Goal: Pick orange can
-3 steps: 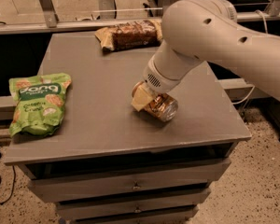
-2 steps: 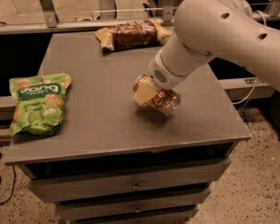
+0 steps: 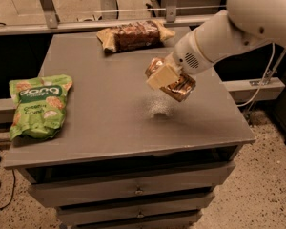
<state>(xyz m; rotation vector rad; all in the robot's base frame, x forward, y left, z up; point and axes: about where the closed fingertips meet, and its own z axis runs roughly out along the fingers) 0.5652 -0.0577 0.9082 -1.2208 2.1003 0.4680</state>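
Observation:
The orange can (image 3: 180,86), orange-brown mottled with a shiny end, is held on its side in my gripper (image 3: 166,77), lifted clear of the grey tabletop (image 3: 109,113). One cream-coloured finger (image 3: 160,76) lies across the can's near side. The white arm comes in from the upper right. The gripper is shut on the can, above the right half of the table.
A green chip bag (image 3: 38,104) lies at the table's left edge. A brown snack packet (image 3: 133,35) lies at the far edge. Drawers (image 3: 138,190) run below the tabletop. A metal rail (image 3: 109,25) stands behind the table.
The gripper has risen with the can and moved up and right; the can now hangs above the table instead of resting near its surface.

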